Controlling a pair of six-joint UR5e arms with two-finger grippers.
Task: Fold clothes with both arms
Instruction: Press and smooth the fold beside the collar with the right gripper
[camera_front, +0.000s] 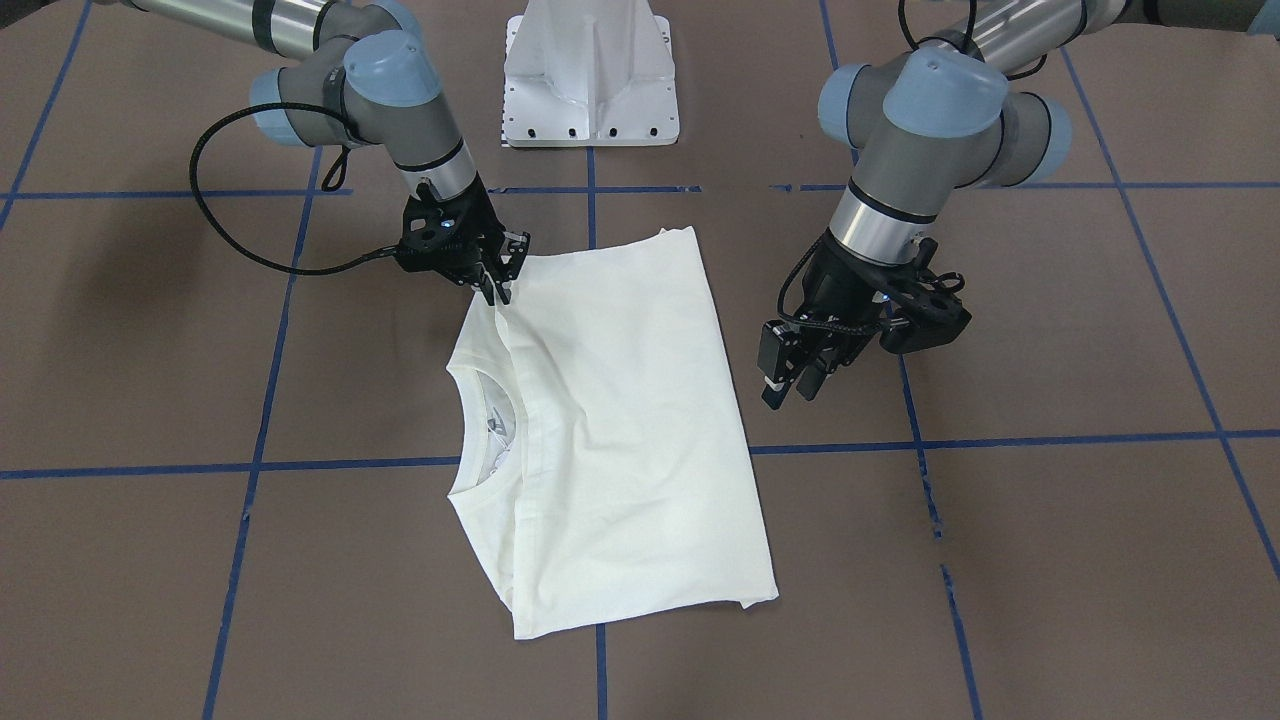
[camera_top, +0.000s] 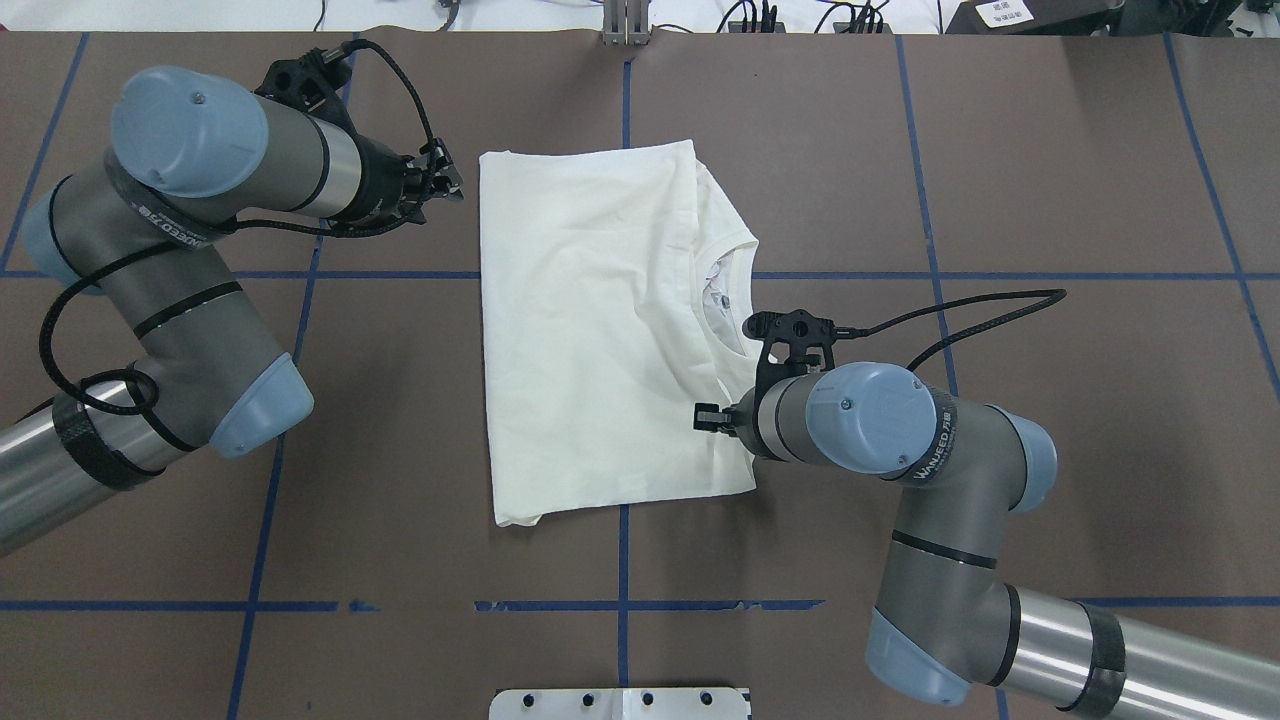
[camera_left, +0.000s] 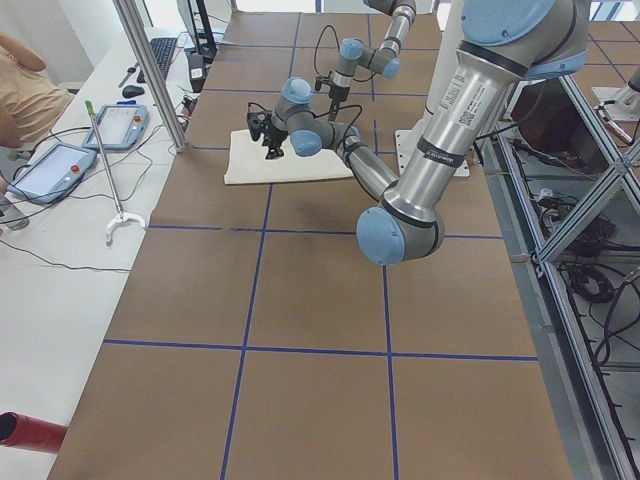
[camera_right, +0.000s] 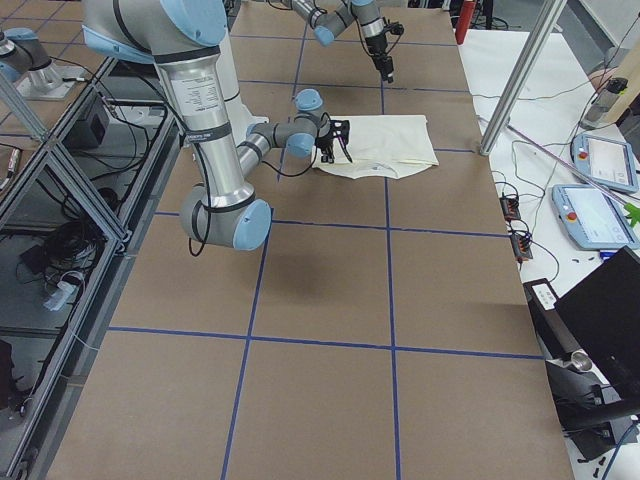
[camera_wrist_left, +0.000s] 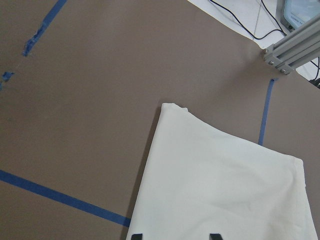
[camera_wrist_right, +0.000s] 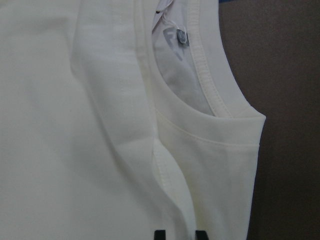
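Left arm (camera_top: 190, 330) and right arm (camera_top: 940, 540): grey metal tubes, light-blue joint caps with a small centre screw, black bands, white lettering by the joints. Black two-finger left gripper (camera_front: 790, 385) and right gripper (camera_front: 495, 288), with black braided cables (camera_top: 1000, 296) looping off the wrists. White pedestal base (camera_front: 590, 80) with a row of bolt holes.

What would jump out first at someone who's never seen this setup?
A cream-white T-shirt, folded into a rough rectangle with its neck opening showing, lies in the middle of the brown table, which is gridded with blue tape. The right gripper is opening, letting go of its corner by the shoulder, on the robot's side. The left gripper hangs open just off the opposite edge.
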